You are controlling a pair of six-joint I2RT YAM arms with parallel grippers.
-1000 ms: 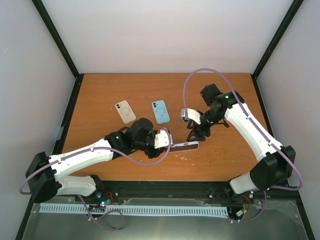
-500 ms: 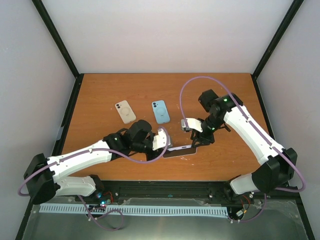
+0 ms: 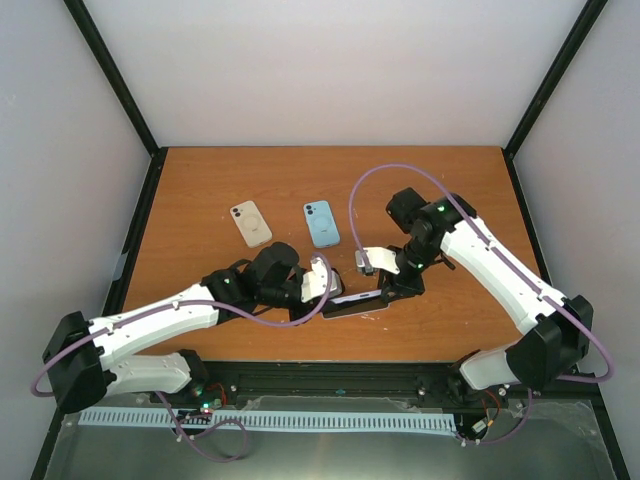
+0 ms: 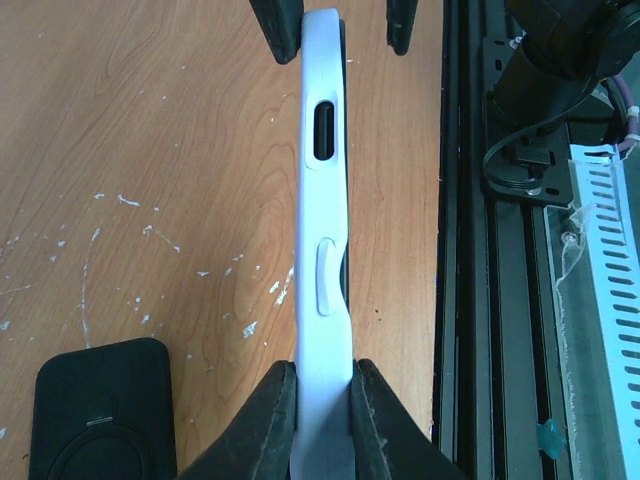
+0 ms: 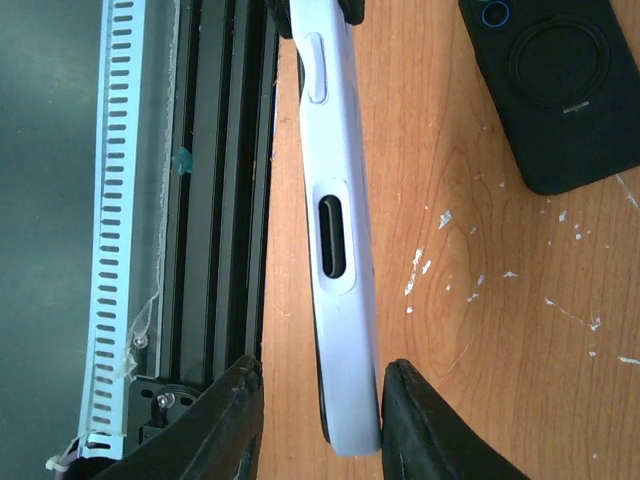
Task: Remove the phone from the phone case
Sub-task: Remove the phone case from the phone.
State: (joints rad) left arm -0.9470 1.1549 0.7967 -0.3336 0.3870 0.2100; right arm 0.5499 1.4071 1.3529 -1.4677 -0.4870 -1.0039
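A pale lavender phone case (image 3: pixel 358 298) with the phone in it is held on edge well above the table, near the front. It shows in the left wrist view (image 4: pixel 322 200) and the right wrist view (image 5: pixel 338 250). My left gripper (image 3: pixel 328 284) is shut on one end of it (image 4: pixel 322 400). My right gripper (image 3: pixel 386 290) is open and straddles the other end (image 5: pixel 320 410). One finger (image 5: pixel 415 420) touches the case side; the other (image 5: pixel 225 420) stands apart. The phone's dark face barely shows behind the case.
A black phone case (image 5: pixel 560 90) lies flat on the table beside the held case, also in the left wrist view (image 4: pixel 100 410). A beige phone (image 3: pixel 250 222) and a light blue phone (image 3: pixel 321 222) lie further back. The table's front edge and black rail (image 4: pixel 500 250) are close by.
My right gripper has come toward the front and slightly down until its open jaws straddle the case's free end. My left gripper, still holding the case, has shifted slightly left and tilted it.
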